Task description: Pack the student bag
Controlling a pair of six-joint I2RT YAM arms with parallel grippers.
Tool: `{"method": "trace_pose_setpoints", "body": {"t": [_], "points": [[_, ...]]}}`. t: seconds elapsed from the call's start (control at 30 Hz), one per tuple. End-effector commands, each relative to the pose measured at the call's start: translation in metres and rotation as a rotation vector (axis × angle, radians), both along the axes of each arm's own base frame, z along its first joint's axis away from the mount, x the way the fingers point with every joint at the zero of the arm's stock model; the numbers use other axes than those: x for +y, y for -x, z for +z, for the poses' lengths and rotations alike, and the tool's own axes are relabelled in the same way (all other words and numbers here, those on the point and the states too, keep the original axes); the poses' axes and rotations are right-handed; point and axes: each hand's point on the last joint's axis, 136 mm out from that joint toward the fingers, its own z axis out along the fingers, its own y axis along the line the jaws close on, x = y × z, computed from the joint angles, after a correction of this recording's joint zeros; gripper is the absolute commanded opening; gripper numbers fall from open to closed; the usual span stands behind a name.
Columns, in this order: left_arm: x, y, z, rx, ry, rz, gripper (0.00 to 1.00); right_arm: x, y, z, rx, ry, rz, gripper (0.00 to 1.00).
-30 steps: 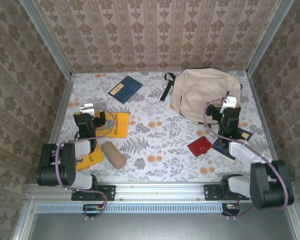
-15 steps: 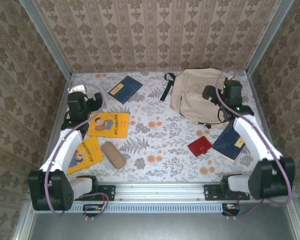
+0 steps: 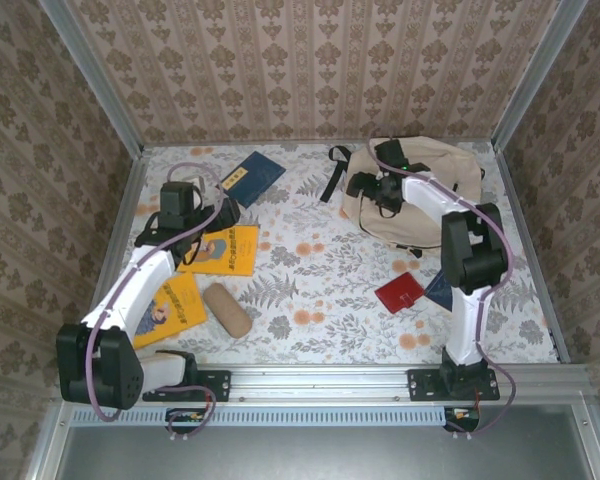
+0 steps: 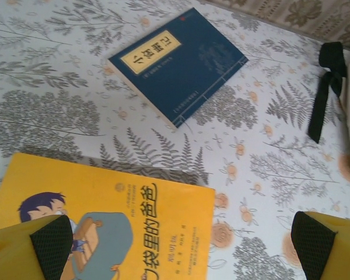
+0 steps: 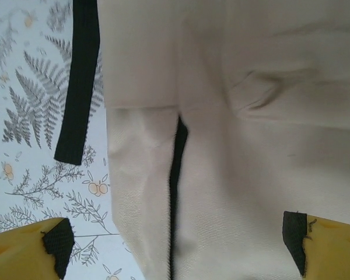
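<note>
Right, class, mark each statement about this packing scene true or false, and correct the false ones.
1. The right gripper is over the student bag. True.
2. The left gripper is shut on a book. False: it is open and empty, over the far yellow book.
3. The red booklet is inside the bag. False: it lies on the table, outside it.
4. The tan pouch lies beside the near yellow book. True.
</note>
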Motion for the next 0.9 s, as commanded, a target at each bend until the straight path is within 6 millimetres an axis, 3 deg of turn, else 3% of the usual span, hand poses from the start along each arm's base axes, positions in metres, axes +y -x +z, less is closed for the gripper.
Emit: {"method": "trace_pose_setpoints", "body": {"t": [0.0, 0.27, 0.43, 0.53, 0.6, 0.67, 0.77, 0.87], "points": [[-0.009, -0.003, 0.008, 0.009, 0.034, -0.017, 1.0, 0.025, 0.016, -0.022, 0.118, -0.037, 0.0, 0.96], [-0.004, -0.002, 0.003, 0.02, 0.005, 0.014, 1.0, 0.106, 0.054, -0.047, 0.22, -0.113, 0.088, 0.95], [0.001, 0.002, 0.002, 0.03, -0.043, 0.039, 1.0, 0.188, 0.08, -0.024, 0.187, -0.319, 0.151, 0.94], [-0.002, 0.005, 0.004, 0.028, -0.042, 0.03, 1.0, 0.222, 0.086, 0.003, 0.163, -0.387, 0.237, 0.93], [-0.007, 0.007, 0.007, 0.026, -0.041, 0.013, 1.0, 0.218, 0.082, 0.028, 0.111, -0.376, 0.257, 0.92], [-0.013, 0.01, 0.01, 0.028, -0.041, -0.014, 1.0, 0.195, 0.081, 0.055, 0.044, -0.314, 0.239, 0.92], [-0.035, 0.014, 0.013, 0.026, -0.027, -0.092, 0.98, 0.144, 0.088, 0.079, -0.025, -0.21, 0.181, 0.93], [-0.065, 0.017, 0.012, 0.042, -0.008, -0.18, 0.92, 0.081, 0.106, 0.078, -0.021, -0.104, 0.093, 0.93]]}}
